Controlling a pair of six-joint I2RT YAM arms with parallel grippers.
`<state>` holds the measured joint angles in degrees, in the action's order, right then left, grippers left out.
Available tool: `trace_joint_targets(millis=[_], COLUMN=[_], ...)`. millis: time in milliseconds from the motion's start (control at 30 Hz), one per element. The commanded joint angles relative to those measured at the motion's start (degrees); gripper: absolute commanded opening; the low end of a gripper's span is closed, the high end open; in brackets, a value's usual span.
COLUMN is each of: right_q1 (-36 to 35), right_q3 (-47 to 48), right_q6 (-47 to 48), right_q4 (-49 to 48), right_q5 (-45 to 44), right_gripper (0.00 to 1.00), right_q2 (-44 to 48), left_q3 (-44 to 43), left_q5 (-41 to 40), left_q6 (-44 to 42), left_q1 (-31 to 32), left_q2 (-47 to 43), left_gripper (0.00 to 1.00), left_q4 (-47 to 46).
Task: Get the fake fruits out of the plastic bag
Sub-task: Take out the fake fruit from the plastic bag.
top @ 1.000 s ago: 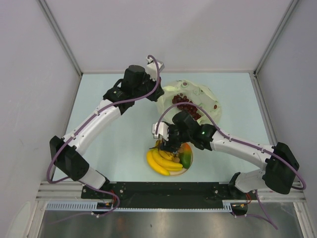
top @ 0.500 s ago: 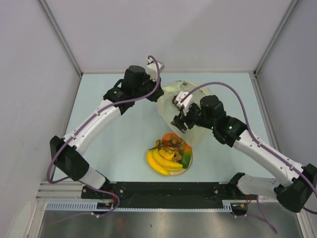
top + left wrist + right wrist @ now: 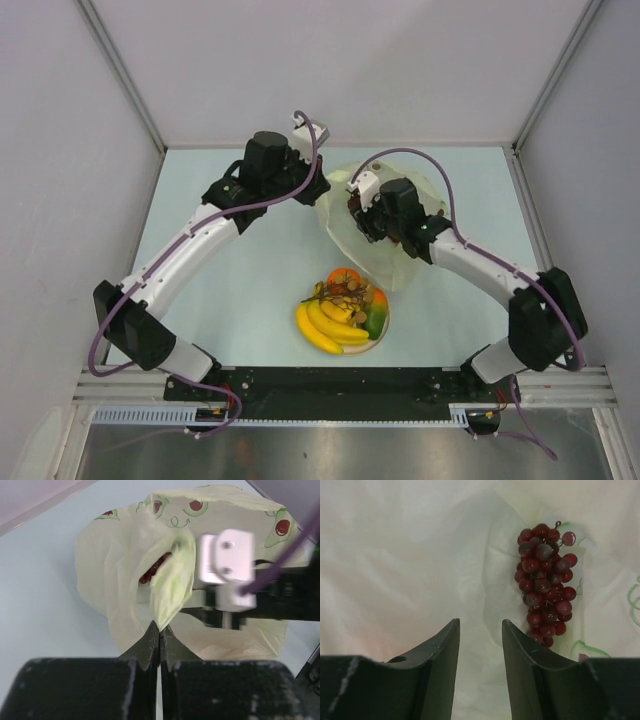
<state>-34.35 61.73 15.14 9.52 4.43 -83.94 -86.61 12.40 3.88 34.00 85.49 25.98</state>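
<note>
The pale yellow-green plastic bag (image 3: 398,262) lies at the table's back centre. My left gripper (image 3: 322,186) is shut on its rim (image 3: 170,587) and holds the mouth up and open. My right gripper (image 3: 358,218) is inside the bag's mouth, open and empty (image 3: 480,625). A dark red grape bunch (image 3: 545,585) lies on the bag's inner wall just ahead and right of the right fingertip, apart from it. A banana bunch (image 3: 330,325), an orange (image 3: 343,278), a red-green mango (image 3: 376,318) and a dark stemmed piece (image 3: 338,295) lie on the cream plate (image 3: 379,340).
The plate stands near the front centre, between the two arm bases. White walls close in the table on the left, back and right. The right arm's white wrist camera (image 3: 225,567) sits close in front of the left gripper.
My right arm has swung from above the plate back into the bag's mouth. The left gripper has kept its hold on the bag's rim.
</note>
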Motion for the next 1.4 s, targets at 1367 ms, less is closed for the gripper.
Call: trace_joint_targets(millis=[1367], right_q1=[6.31], right_q3=[27.83], right_q6=[-15.49], right_q4=[-15.23], right_q5=[-11.63], right_gripper=[0.44], right_q2=[-39.63], left_q3=[-1.19], left_q5=[-0.54], left_q6=[-9.24], left_q1=[1.69], left_q2=[-1.38], left_gripper=[0.0], left_q4=[0.83])
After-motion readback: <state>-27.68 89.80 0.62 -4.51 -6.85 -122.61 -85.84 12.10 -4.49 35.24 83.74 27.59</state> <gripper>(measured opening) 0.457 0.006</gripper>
